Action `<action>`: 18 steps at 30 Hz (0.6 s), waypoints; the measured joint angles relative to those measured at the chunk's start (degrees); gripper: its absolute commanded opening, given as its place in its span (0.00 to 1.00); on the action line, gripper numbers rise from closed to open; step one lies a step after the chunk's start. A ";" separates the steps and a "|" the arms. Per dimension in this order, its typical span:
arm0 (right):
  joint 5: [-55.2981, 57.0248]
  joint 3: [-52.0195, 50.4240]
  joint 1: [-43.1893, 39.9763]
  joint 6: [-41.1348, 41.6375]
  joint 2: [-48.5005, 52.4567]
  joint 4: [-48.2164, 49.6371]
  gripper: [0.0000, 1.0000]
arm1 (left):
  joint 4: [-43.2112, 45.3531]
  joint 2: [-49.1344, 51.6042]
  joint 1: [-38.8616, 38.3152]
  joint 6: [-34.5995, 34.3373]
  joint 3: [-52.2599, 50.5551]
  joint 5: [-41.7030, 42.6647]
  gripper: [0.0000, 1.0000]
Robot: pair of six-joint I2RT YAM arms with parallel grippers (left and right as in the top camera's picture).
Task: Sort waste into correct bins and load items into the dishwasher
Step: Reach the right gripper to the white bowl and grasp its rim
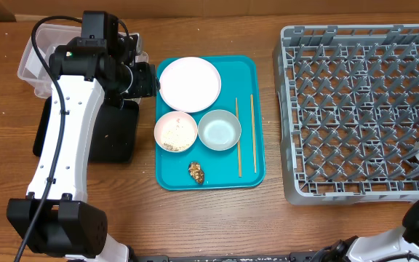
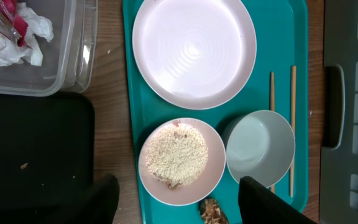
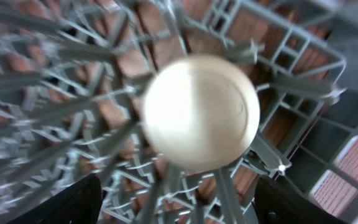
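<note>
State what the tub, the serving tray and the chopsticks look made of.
Tub: clear plastic, probably; the crumpled wrapper shows through its open top. Serving tray: likely moulded plastic, teal, with smooth sheen. Chopsticks: apparently wood, pale tan, matte.

Soft, even light falls from above in your overhead view. The tabletop reads bright and warm, with only thin shadows hugging the edges of the teal tray and the dish rack. Your left wrist view is sharp and well exposed; the white plate carries a mild ringed sheen at its middle, with no harsh glare. Your right wrist view is poor: the cup is a soft pale disc, the rack's pegs are smeared, perhaps by motion blur, and the lower corners go dark.
</note>
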 measured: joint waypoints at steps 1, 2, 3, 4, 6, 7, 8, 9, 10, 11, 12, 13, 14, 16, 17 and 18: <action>-0.48 1.38 0.09 0.02 -0.33 -0.57 0.80 | 0.00 0.00 0.00 -0.02 0.00 -0.02 0.67; -1.36 2.69 0.17 0.02 -0.66 -1.03 0.80 | 0.00 0.00 0.00 0.00 0.00 -0.02 0.67; -2.45 4.07 0.46 -0.04 -1.31 -1.03 0.80 | 0.00 0.00 0.00 0.00 0.00 0.00 0.68; -4.48 5.62 0.85 -0.28 -2.23 -1.01 0.80 | 0.00 0.00 0.00 0.00 0.00 -0.02 0.69; -10.16 7.87 2.62 -1.55 -4.68 -0.59 0.79 | 0.00 0.00 0.00 0.00 0.00 -0.02 0.70; -12.50 8.37 3.61 -2.08 -5.79 -0.39 0.79 | 0.00 0.00 0.00 0.00 0.00 -0.02 0.71; -15.72 8.83 5.29 -3.23 -7.10 -0.33 0.79 | 0.02 0.00 0.00 0.00 0.00 -0.02 0.72; -17.49 9.01 6.40 -4.52 -7.80 -0.35 0.79 | 0.00 0.00 0.00 0.00 0.00 -0.04 0.72; -20.44 9.22 8.85 -5.03 -8.87 -0.48 0.79 | 0.00 0.00 0.00 0.00 0.00 -0.07 0.72; -22.73 9.44 11.96 -6.40 -9.46 -0.98 0.79 | 0.00 0.00 0.00 0.00 0.00 -0.28 0.73; -24.24 9.49 14.47 -7.50 -9.68 -1.31 0.79 | 0.00 0.00 0.00 0.00 0.00 -0.48 0.73; -25.31 9.49 17.09 -8.50 -9.68 -1.64 0.79 | -0.02 0.00 0.00 0.00 0.00 -0.68 0.73; -26.40 9.46 20.41 -9.77 -9.51 -2.16 0.79 | -0.04 0.00 0.00 -0.02 0.00 -0.90 0.74; -27.15 9.46 28.24 -11.65 -8.72 -2.51 0.79 | -0.17 0.00 0.00 0.00 0.00 -1.29 0.74; -26.88 9.46 30.77 -12.13 -8.41 -2.56 0.79 | -0.17 0.00 0.00 0.00 0.00 -1.40 0.74; -26.45 9.46 33.73 -12.55 -7.96 -2.64 0.79 | -0.17 0.00 0.00 0.00 0.00 -1.55 0.74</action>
